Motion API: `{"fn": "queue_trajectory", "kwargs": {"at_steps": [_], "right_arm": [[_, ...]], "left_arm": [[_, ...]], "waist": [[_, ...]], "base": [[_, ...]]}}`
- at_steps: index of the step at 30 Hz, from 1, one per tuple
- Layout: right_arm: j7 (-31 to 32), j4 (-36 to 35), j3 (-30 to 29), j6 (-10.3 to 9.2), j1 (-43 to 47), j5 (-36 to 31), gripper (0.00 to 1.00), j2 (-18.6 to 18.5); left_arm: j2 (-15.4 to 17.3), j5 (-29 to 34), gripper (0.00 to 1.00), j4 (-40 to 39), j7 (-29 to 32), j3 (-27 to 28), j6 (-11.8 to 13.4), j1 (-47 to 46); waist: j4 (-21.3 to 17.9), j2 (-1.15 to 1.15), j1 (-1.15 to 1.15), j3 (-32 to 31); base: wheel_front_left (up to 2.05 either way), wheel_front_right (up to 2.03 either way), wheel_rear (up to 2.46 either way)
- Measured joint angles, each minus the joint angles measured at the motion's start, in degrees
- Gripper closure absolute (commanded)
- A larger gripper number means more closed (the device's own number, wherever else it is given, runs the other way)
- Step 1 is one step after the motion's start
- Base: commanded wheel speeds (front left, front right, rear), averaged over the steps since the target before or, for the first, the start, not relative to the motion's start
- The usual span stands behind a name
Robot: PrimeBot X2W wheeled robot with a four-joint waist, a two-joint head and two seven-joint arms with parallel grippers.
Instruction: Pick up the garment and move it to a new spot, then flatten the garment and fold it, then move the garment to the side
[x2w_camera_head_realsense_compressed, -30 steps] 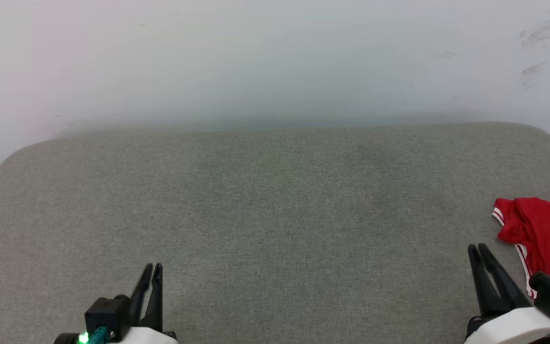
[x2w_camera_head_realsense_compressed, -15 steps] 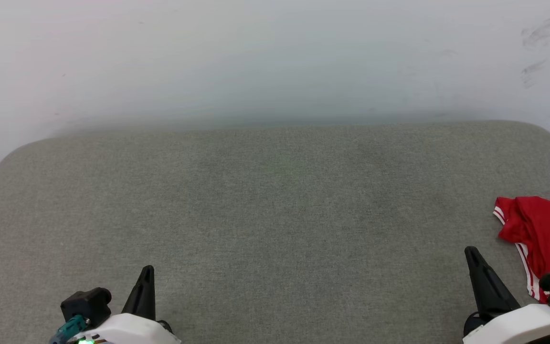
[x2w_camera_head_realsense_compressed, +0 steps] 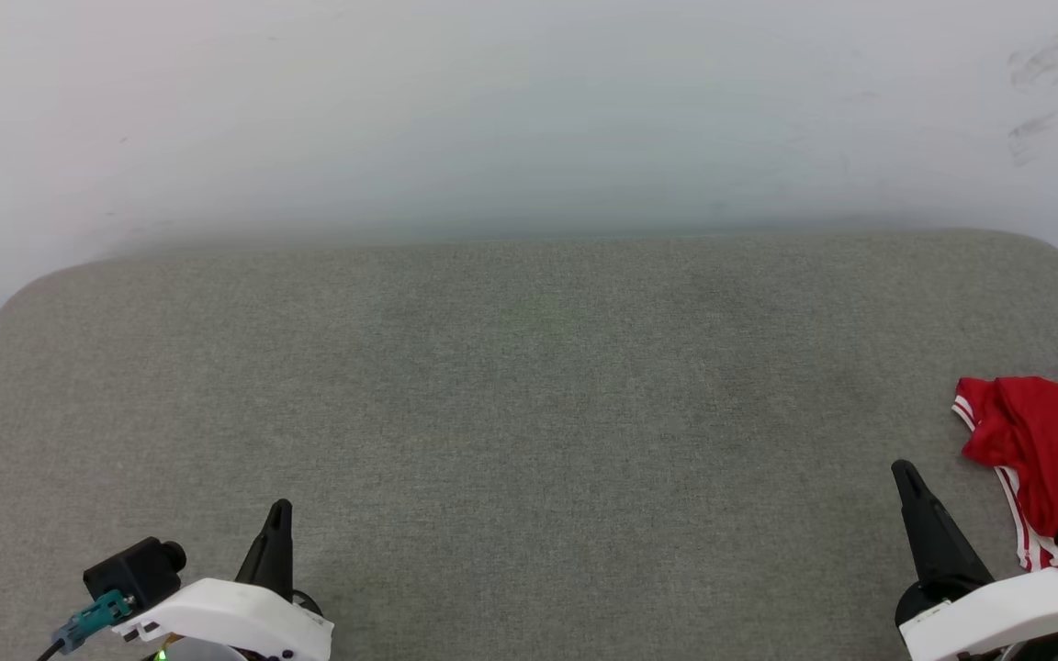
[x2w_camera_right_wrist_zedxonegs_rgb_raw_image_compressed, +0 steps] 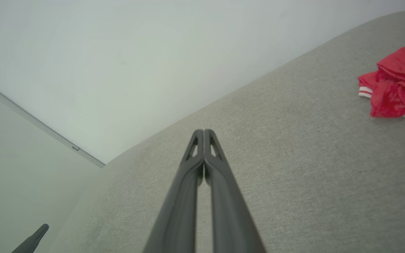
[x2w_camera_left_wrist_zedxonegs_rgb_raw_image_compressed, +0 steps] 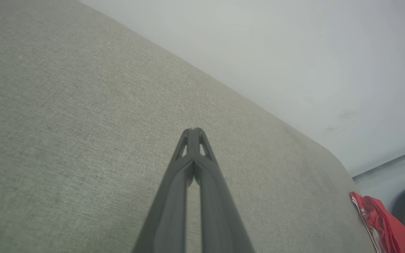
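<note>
We start at the left gripper point(x2w_camera_head_realsense_compressed: 279, 510): both long dark fingers are closed right up against each other, tips meeting in a single point, nothing between them. Its own wrist view confirms this, with only the small cut-outs near the tips showing light. It sits over the near edge of the grey cushion point(x2w_camera_head_realsense_compressed: 529, 367), towards the cushion's left end, fingers pointing at the cushion's far edge. The right gripper point(x2w_camera_head_realsense_compressed: 903, 470) is in the same condition, jaws fully together and empty, and its wrist view shows the two fingers point(x2w_camera_right_wrist_zedxonegs_rgb_raw_image_compressed: 223, 196) meeting at the tips. It is over the cushion's near edge too, towards the right end, well apart from the left gripper. We note the garment point(x2w_camera_head_realsense_compressed: 1048, 431) lying on the cushion's right end, just beyond and to the right of the right gripper, with a strip of bare cushion between cloth and fingers; neither gripper touches it. It is bunched and creased rather than spread, red, with white red-striped trim showing along the side facing the cushion's middle; its right part is cut by the head view's edge. Behind the cushion's far edge rises a pale wall point(x2w_camera_head_realsense_compressed: 529, 110) with a few dark scuffs above the cushion's right end.
</note>
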Motion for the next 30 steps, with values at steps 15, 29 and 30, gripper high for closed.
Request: {"fn": "queue_trajectory", "kwargs": {"at_steps": [15,29,30], "right_arm": [[-0.15,3.35,-0.22,0.00,-2.32,12.20,1.00,-0.11],[-0.15,6.02,-0.62,0.00,-4.00,21.81,1.00,-0.16],[-0.15,6.17,-0.63,0.00,-4.20,22.48,1.00,-0.16]], "left_arm": [[-2.96,-8.94,1.00,1.00,2.81,4.47,-3.44,-1.07],[-5.11,-16.05,1.00,1.87,5.27,8.16,-6.14,-2.13],[-5.24,-16.51,1.00,1.94,5.39,8.37,-6.44,-2.14]], "waist": [[0.25,0.00,0.00,0.35],[0.49,0.00,0.00,0.68],[0.50,0.00,0.00,0.70]], "base": [[0.00,0.00,0.00],[0.00,0.00,0.00],[0.00,0.00,0.00]]}}
